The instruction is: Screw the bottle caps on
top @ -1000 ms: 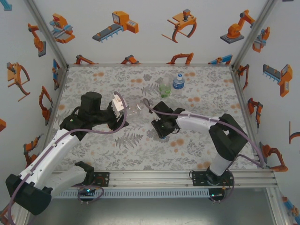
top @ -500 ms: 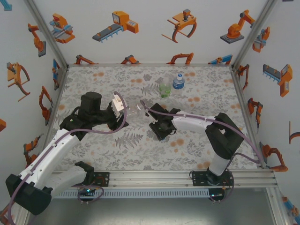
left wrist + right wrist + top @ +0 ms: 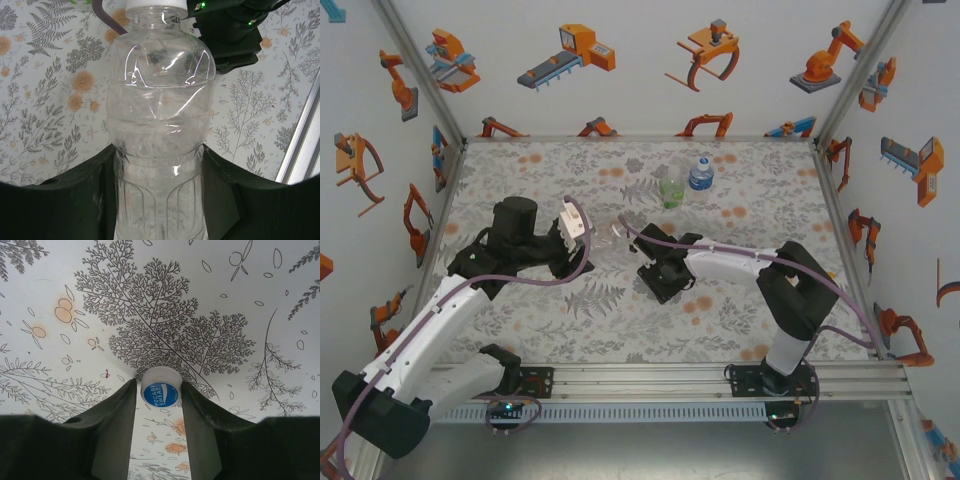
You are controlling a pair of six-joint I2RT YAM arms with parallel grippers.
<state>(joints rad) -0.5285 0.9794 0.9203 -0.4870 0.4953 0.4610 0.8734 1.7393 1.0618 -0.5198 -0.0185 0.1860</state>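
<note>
Floral tabletop (image 3: 525, 170), green-label bottle (image 3: 671, 188) beside blue-label bottle (image 3: 700, 175), far centre

Three bottles are showing: a green-labelled bottle (image 3: 671, 190), a blue-labelled bottle (image 3: 700, 178) and a plain bottle (image 3: 160, 125). Two white caps are showing clearly: a seated cap (image 3: 701, 160) on the blue-labelled bottle and a cap between the right gripper's fingers; the green-labelled bottle's top is appearing too small to judge. Two arms are carrying two grippers: left gripper (image 3: 159, 150), right gripper (image 3: 158, 386).
</note>
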